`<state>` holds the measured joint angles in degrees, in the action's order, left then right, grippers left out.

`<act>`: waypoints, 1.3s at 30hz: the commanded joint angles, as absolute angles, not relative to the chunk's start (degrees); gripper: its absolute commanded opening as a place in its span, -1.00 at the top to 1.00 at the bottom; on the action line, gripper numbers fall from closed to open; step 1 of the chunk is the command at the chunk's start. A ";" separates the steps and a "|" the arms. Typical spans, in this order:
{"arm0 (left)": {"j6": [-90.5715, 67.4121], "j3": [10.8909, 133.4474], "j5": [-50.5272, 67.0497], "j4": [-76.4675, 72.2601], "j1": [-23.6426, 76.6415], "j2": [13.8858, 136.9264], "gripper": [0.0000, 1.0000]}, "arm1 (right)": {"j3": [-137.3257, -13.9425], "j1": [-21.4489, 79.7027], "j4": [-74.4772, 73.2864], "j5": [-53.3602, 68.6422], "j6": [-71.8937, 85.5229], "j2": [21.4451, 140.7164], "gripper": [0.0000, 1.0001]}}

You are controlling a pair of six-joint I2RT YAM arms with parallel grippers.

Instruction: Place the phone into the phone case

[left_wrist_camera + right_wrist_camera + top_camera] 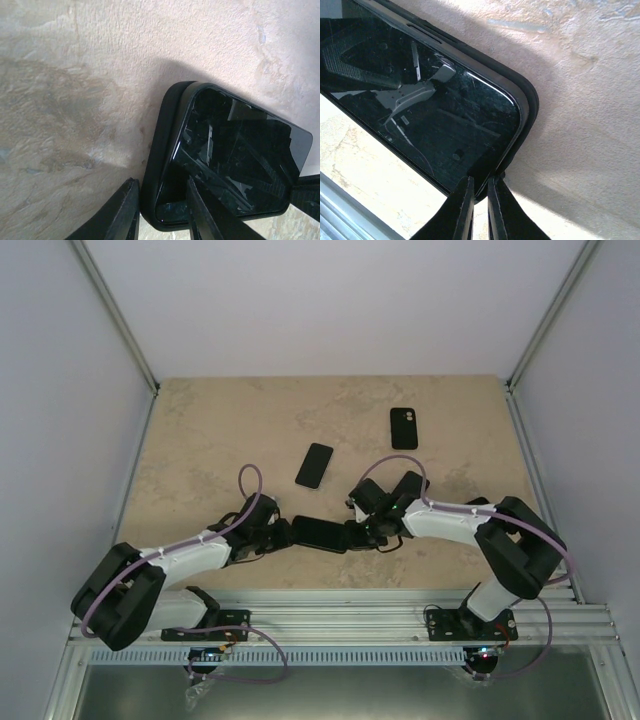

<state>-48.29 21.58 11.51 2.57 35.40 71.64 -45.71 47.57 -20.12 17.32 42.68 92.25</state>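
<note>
The stone-patterned table (pixel 200 440) carried the phone (pixel 322 534), lying flat between the two sets of fingers, with a dark slab (pixel 314 465) and a farther slab (pixel 404 428) well beyond the fingertips. The phone probably handled as light and rigid, its glass slick and easily scratched. The phone case (pixel 161 145) looked rubbery, so its rim and ends were the safer hold. Only the overhead view showed both arms meeting at opposite ends. The left wrist view alone showed the left gripper (pixel 161 181) half closed around the case's end, one finger outside the wall and one over the glass. The right wrist view alone showed the right gripper (pixel 480 177) almost shut, apparently nipping the rim at a corner where the glass sat inside the lip.
</note>
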 commanded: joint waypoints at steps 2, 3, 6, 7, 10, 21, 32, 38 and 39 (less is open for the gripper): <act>-49.18 21.89 12.96 1.58 36.91 72.91 0.47 | -47.95 51.12 -21.96 14.55 42.72 96.66 0.80; -49.24 21.88 12.76 1.70 36.91 72.88 0.47 | -48.20 51.50 -22.96 13.49 42.79 97.46 0.79; -49.21 21.94 11.82 2.49 36.91 72.44 0.46 | -49.23 52.66 -25.48 10.17 42.97 99.03 0.76; -49.26 21.98 11.19 2.99 36.91 72.22 0.44 | -49.71 53.03 -26.20 9.17 42.94 99.26 0.74; -49.36 21.99 9.75 4.43 36.91 71.21 0.39 | -51.51 53.61 -27.57 8.18 42.23 98.88 0.66; -52.09 19.66 8.57 8.14 36.91 63.79 0.09 | -55.76 50.46 -28.09 11.79 34.06 90.14 0.15; -56.77 16.61 12.10 5.61 40.49 59.96 -0.19 | -57.77 43.11 -23.44 20.36 23.12 92.86 -0.38; -59.24 15.39 12.68 2.46 42.94 60.94 -0.30 | -60.37 40.85 -21.60 24.97 19.60 98.65 -0.55; -59.24 15.38 12.73 2.34 42.97 61.18 -0.33 | -60.64 40.71 -21.45 25.54 19.29 99.49 -0.57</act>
